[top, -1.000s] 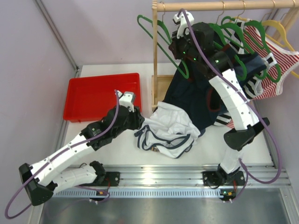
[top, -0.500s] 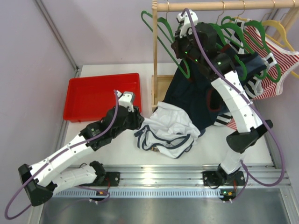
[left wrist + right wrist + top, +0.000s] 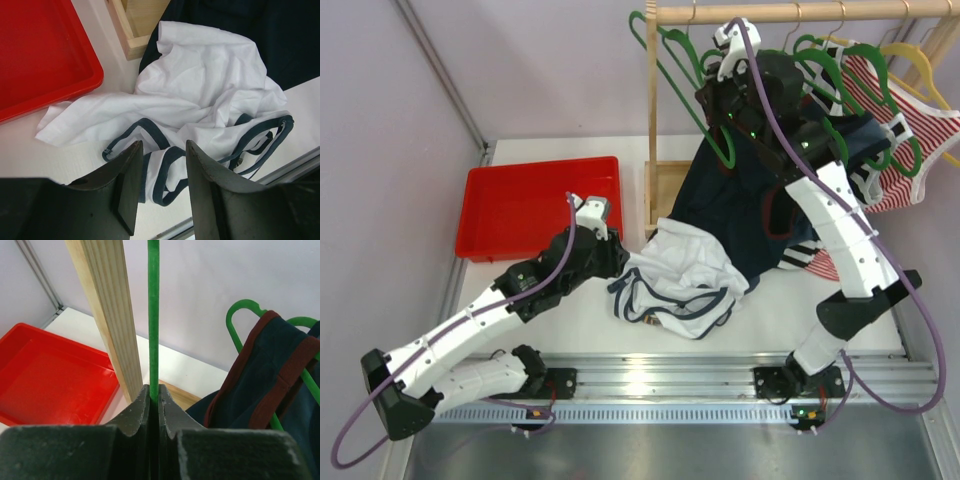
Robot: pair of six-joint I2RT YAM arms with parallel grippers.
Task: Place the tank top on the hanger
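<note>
The white tank top (image 3: 685, 275) with navy trim lies crumpled on the table, partly over the foot of the rack. My left gripper (image 3: 620, 258) hovers well above its left edge, open, and a loop of navy trim shows between the fingers in the left wrist view (image 3: 162, 145); the tank top (image 3: 200, 100) spreads ahead of them. My right gripper (image 3: 713, 100) is up by the left end of the rack, shut on a thin bar of the green hanger (image 3: 670, 78). The right wrist view shows the hanger (image 3: 153, 315) clamped upright in the gripper (image 3: 154, 390).
A red tray (image 3: 540, 205) sits at the left. The wooden rail (image 3: 790, 12) and its post (image 3: 107, 315) carry more green hangers (image 3: 840, 70), a navy top with red trim (image 3: 740, 200), a red-and-white striped top (image 3: 910, 130) and a yellow hanger (image 3: 920, 60).
My right gripper has carried the green hanger a little to the right and up, closer to the rail. The left arm and the tank top have stayed put.
</note>
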